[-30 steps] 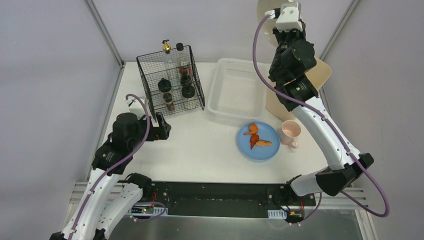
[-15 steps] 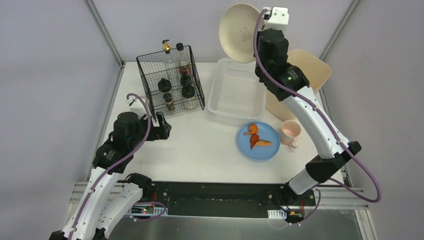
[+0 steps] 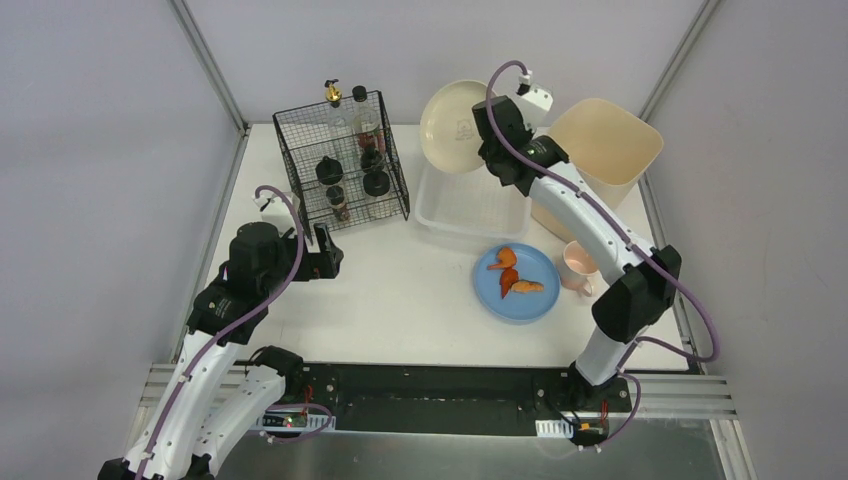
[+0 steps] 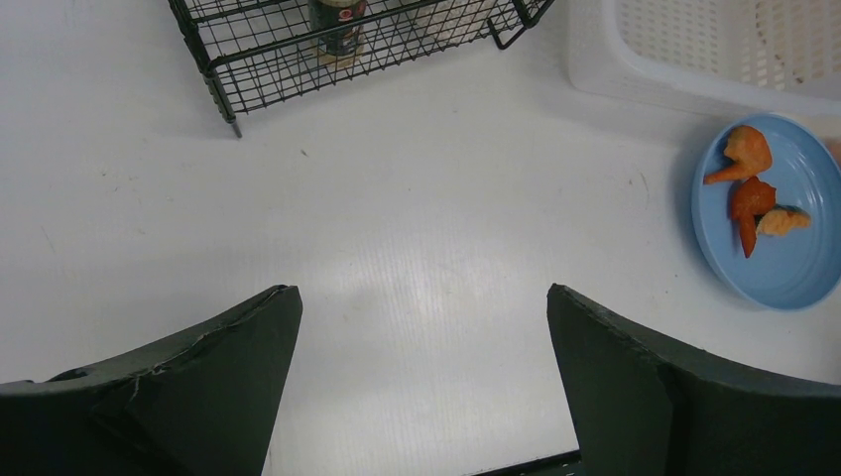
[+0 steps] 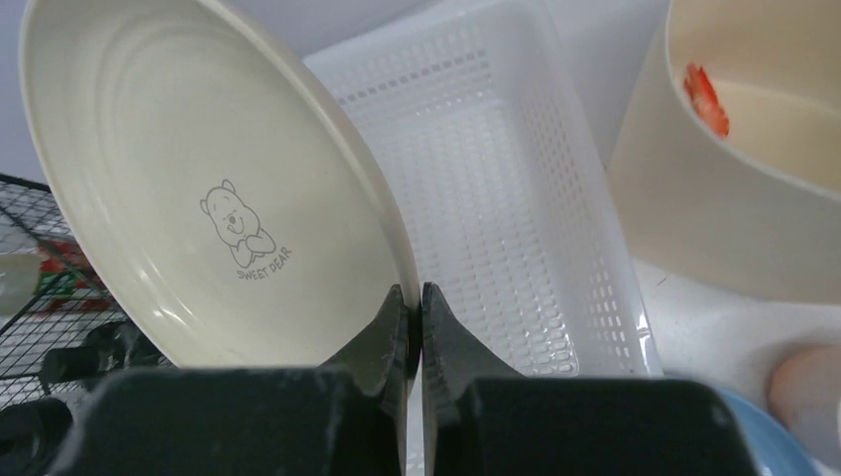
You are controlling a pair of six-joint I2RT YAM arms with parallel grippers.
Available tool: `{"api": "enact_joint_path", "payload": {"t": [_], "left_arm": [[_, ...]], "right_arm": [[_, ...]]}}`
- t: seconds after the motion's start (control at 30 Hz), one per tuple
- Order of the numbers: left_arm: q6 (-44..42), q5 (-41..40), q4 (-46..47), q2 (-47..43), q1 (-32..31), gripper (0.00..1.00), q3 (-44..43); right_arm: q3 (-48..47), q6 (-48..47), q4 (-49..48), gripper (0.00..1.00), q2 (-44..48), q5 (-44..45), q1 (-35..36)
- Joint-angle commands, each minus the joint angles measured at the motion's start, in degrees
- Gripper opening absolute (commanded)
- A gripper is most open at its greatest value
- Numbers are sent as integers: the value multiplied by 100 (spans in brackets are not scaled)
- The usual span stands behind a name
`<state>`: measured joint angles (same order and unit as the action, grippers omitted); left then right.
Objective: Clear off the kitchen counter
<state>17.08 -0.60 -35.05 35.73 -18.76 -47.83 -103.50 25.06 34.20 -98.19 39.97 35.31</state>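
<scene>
Clutter on your counter (image 3: pixel 400 290): rack, basket, bin, three dishes.
At the far left corner you see a black wire rack (image 3: pixel 342 160) holding bottles (image 3: pixel 366 118) and dark-lidded jars (image 3: pixel 329 170). Beside it, on the far edge, lies a white slotted basket (image 3: pixel 470 205), with a bear-printed cream plate (image 3: pixel 453 125) tilted on edge above its far end. A beige bin (image 3: pixel 605 140) with a red scrap (image 5: pixel 706 97) inside stands at the far right corner. Toward the right edge, a blue plate (image 3: pixel 520 305) carries orange scraps (image 3: pixel 510 275), with a pink mug (image 3: pixel 581 262) just beside it.

kitchen counter (image 3: pixel 400 300), large flat white tabletop, faint scuff marks
</scene>
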Motion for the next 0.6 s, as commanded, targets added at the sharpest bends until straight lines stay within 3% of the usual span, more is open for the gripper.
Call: {"api": "enact_joint_path", "payload": {"t": [0.0,0.57], "left_arm": [[-29,-133,24,21,-4,99,-46],[-45,-173,25,-4,8,99,-44]], "right_arm": [[472,1611,-202,0,-95,-153,-148],[1284,4495,-493,0,-932,-206,-470]]}}
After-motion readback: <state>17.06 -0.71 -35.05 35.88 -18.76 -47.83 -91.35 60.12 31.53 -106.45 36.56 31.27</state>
